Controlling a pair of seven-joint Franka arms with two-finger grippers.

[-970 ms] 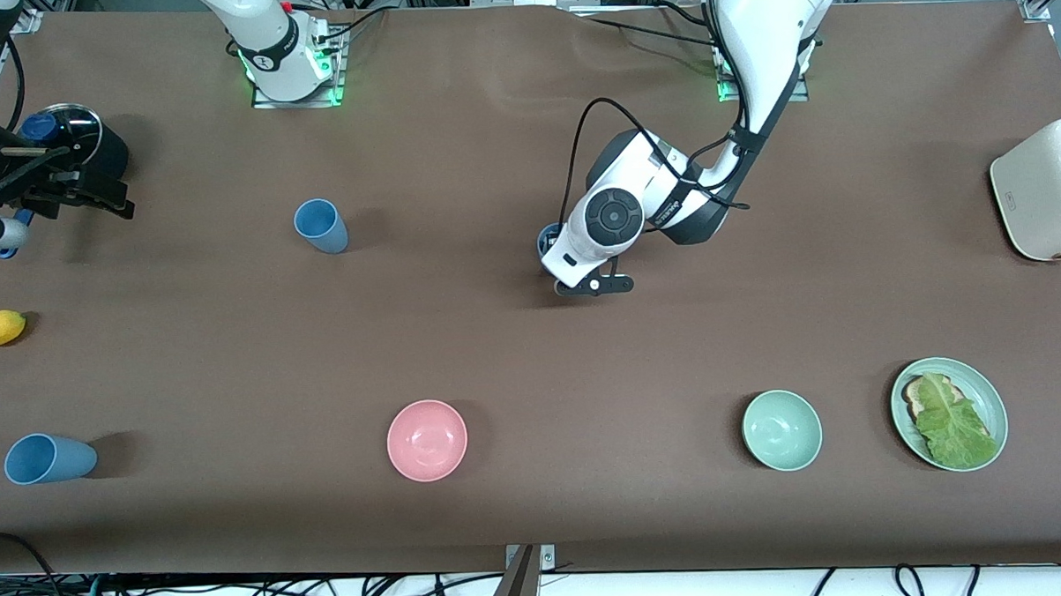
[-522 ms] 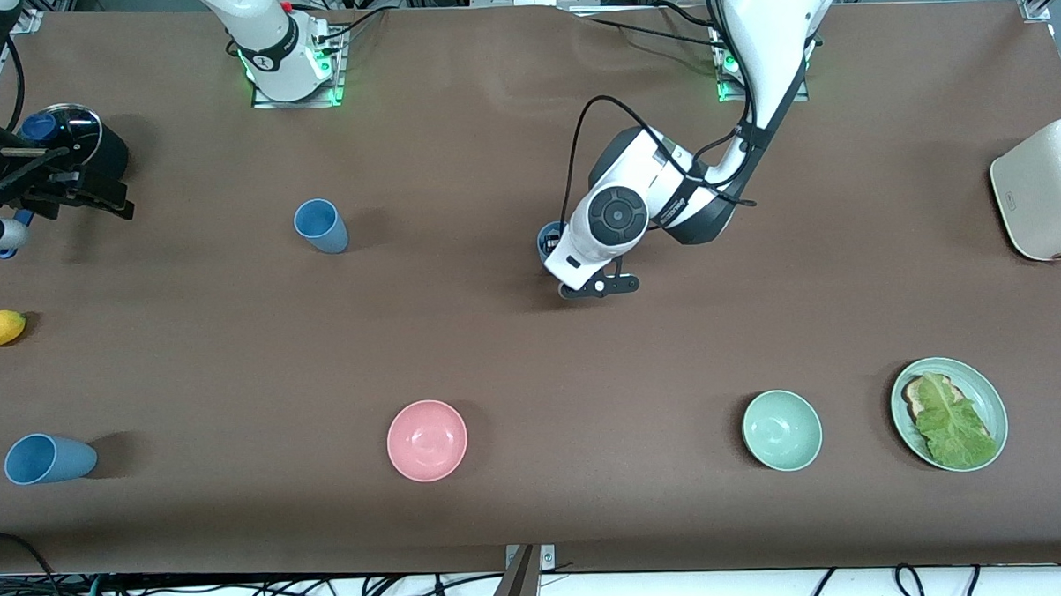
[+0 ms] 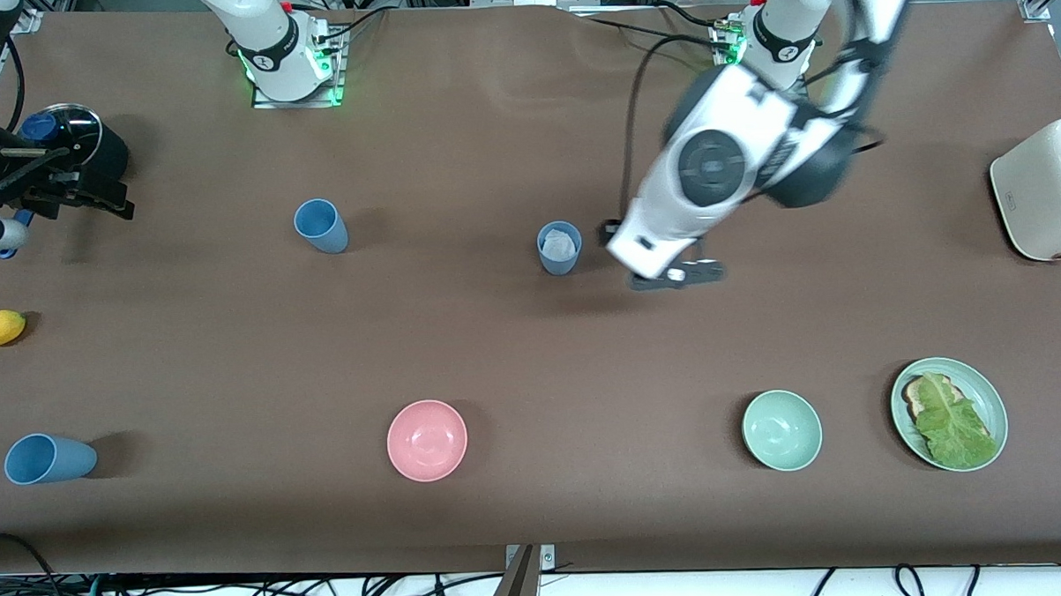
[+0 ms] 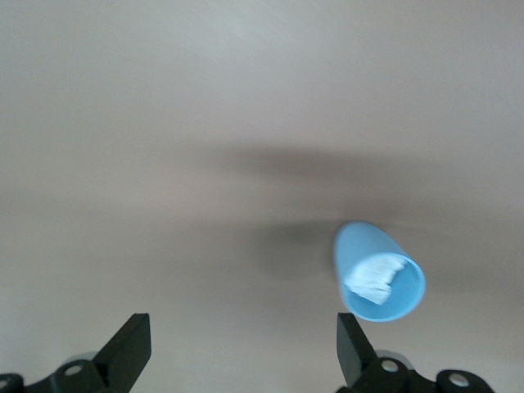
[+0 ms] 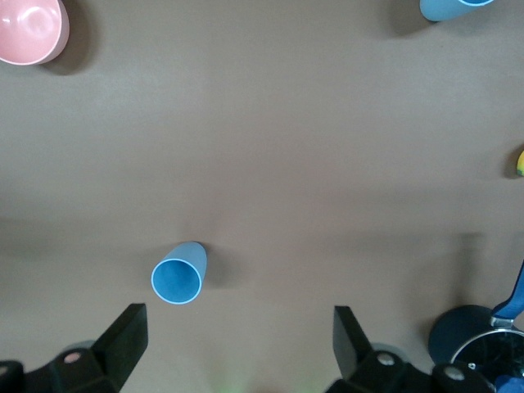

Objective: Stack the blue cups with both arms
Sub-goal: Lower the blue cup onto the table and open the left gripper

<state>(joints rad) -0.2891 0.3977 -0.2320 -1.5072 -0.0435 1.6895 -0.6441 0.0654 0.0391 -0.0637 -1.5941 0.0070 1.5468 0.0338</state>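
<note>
Left claw hangs open over bare tabletop beside the upright blue cup, mouth up; right claw, open, waits.

Three blue cups stand upright on the brown table — one with a white patch inside mid-table, just beside the left arm's wrist; the others toward the right arm's end.

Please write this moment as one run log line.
left gripper: open, above table beside cup with white patch | right gripper: open, waiting
</note>
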